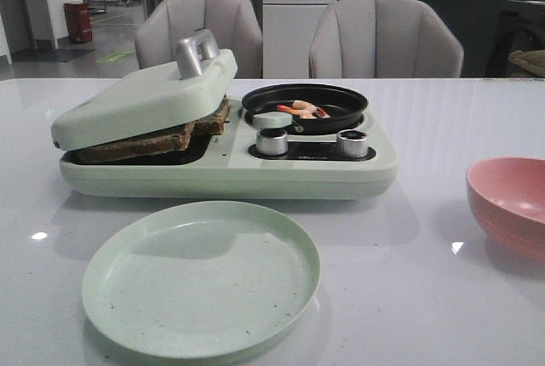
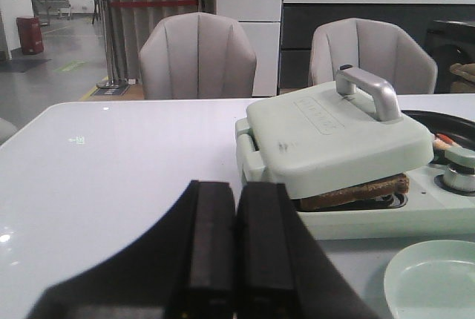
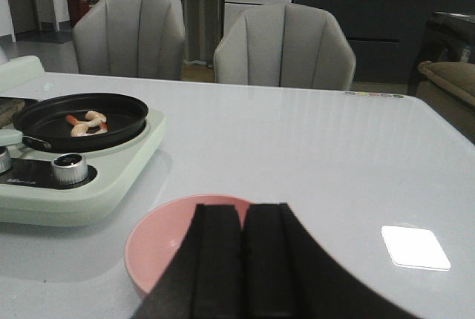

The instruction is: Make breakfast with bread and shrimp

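Observation:
The bread (image 1: 149, 136) lies in the left bay of a pale green breakfast maker (image 1: 230, 170), under its lid (image 1: 145, 98), which rests tilted on the brown crusts. The bread also shows in the left wrist view (image 2: 356, 191). The shrimp (image 1: 302, 110) lie in the small black pan (image 1: 305, 106) on the maker's right side; they also show in the right wrist view (image 3: 87, 123). My left gripper (image 2: 236, 193) is shut and empty, left of the maker. My right gripper (image 3: 243, 214) is shut and empty above a pink bowl (image 3: 159, 241).
A pale green plate (image 1: 201, 277) lies in front of the maker. The pink bowl (image 1: 509, 204) stands at the right. Two silver knobs (image 1: 272, 141) sit on the maker's front. Two grey chairs (image 1: 200, 30) stand behind the table.

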